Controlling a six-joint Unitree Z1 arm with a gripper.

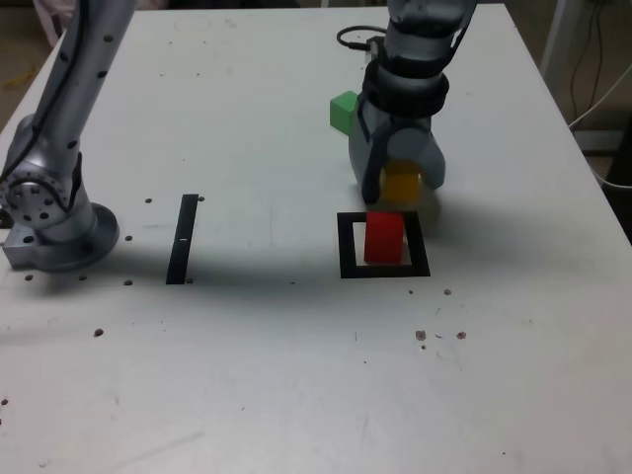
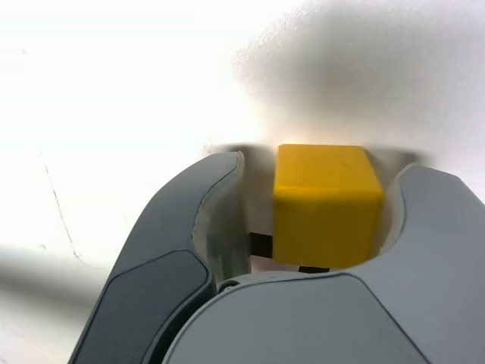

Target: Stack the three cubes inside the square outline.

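Note:
The red cube point(image 1: 384, 237) stands inside the black square outline point(image 1: 347, 247). Just behind the outline, the yellow cube point(image 1: 401, 184) sits on the table between the fingers of my gripper point(image 1: 401, 190), which points down over it. In the wrist view the yellow cube point(image 2: 326, 201) lies against one finger point(image 2: 432, 220), while a narrow gap separates it from the other finger point(image 2: 189, 220), so the gripper point(image 2: 320, 167) is partly open around it. The green cube point(image 1: 344, 111) rests farther back, partly hidden by the arm.
A narrow black strip point(image 1: 182, 237) lies on the white table at the exterior view's left. The arm's base point(image 1: 49, 222) sits at the left edge. A black cable point(image 1: 357, 39) loops out from the arm. Small dark specks dot the table.

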